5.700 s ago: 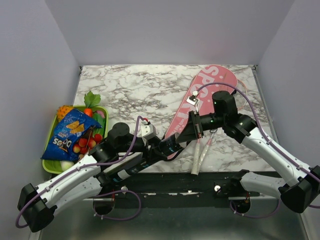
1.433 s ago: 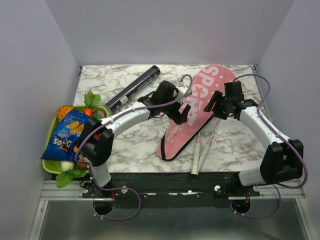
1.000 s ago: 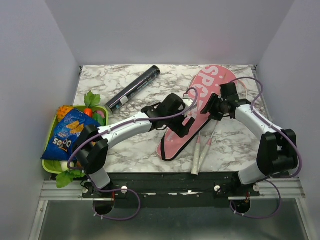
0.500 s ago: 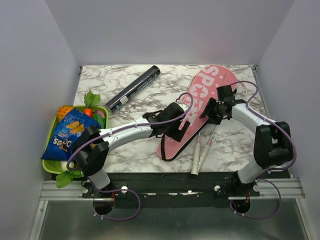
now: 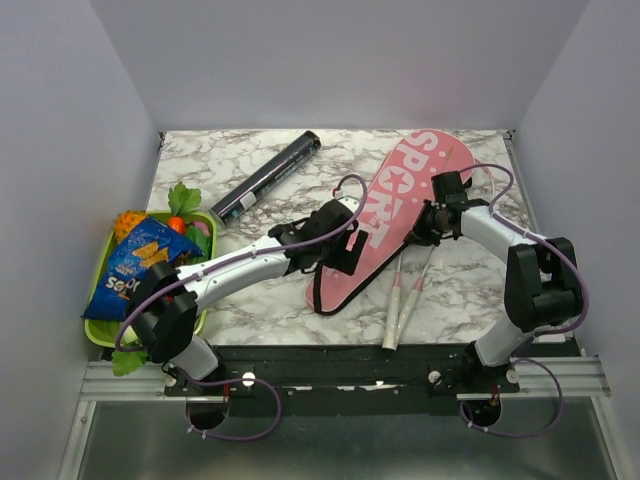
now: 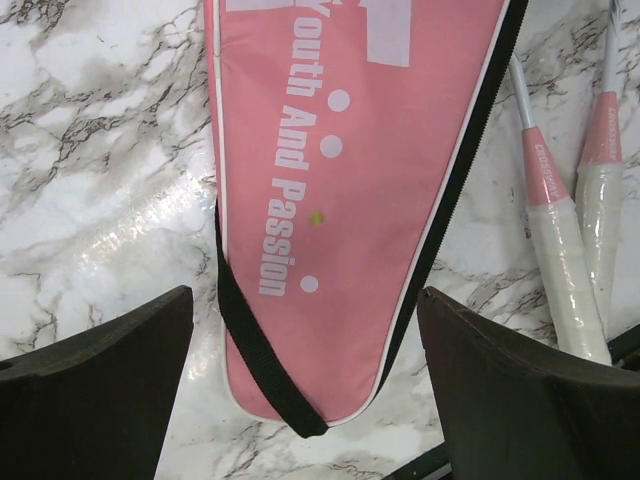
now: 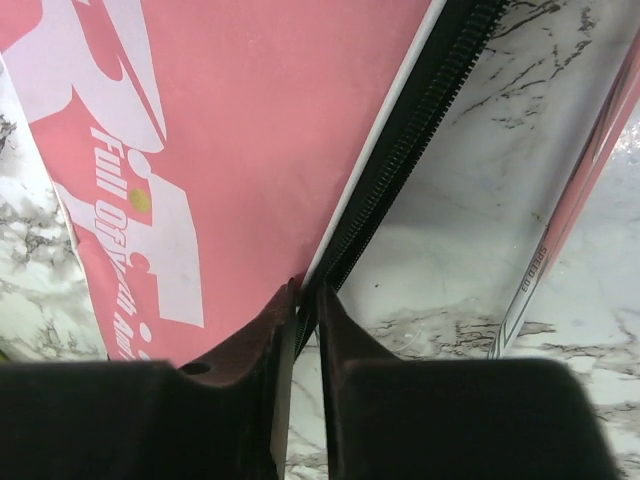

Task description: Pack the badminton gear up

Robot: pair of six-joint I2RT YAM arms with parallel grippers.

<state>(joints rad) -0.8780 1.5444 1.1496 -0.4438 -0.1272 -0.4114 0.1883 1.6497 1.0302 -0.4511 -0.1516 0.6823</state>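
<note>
Step in hand, as I read it: getting the bag open so the rackets can go in.

Bag [image 5: 400,200]: flat pink fabric, racket-shaped, white lettering. White piping and a black zip [image 7: 400,160] run along its right edge, and a black webbing strap [image 6: 245,350] sits at the narrow end. It lies flat on the marbled desk [image 5: 470,290], right of centre. Its long axis is diagonal, broad head far right, narrow end near and toward centre.

Right gripper [image 7: 305,295]: jaws almost together, clamped on the bag's piped edge by the zip, about midway down the right side. The edge runs away from the jaws in line with the bag's long axis. Whether the zip is undone at the pinch, I cannot tell.

Left gripper [image 6: 305,295]: jaws wide apart and empty, above the narrow end. They straddle the bag's width, its long axis crossing the line between them.

Rackets [image 5: 394,312]: two, side by side, just right of the narrow end and roughly parallel to the bag. White wrapped handles point to the near edge, with thin shafts running away under the right gripper. The right arm is nearer.

Tube [image 5: 265,178]: long, black, smooth, far left, well apart from the bag. The left arm is nearer.

Judgement: the pinched edge faces the rackets, so lifting it would open the bag toward them.
</note>
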